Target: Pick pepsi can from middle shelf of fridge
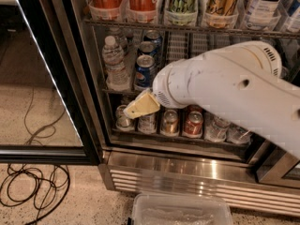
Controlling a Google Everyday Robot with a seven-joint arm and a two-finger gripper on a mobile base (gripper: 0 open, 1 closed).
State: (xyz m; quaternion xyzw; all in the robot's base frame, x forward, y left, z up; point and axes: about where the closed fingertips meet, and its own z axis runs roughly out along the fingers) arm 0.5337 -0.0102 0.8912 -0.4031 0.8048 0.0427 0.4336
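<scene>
- The white arm (225, 83) comes in from the right side and reaches to the left, across the open front of the fridge (187, 172).
- The gripper (140, 106), a cream wedge, points down-left, just under the middle shelf (119, 91) and in front of the lower cans.
- Whether the gripper is open or closed I cannot tell; nothing is seen in its hold.
- The pepsi can (145, 71) stands upright on the middle shelf, beside a water bottle (115, 62), just above the gripper.
- The arm hides the right part of this shelf.
</scene>
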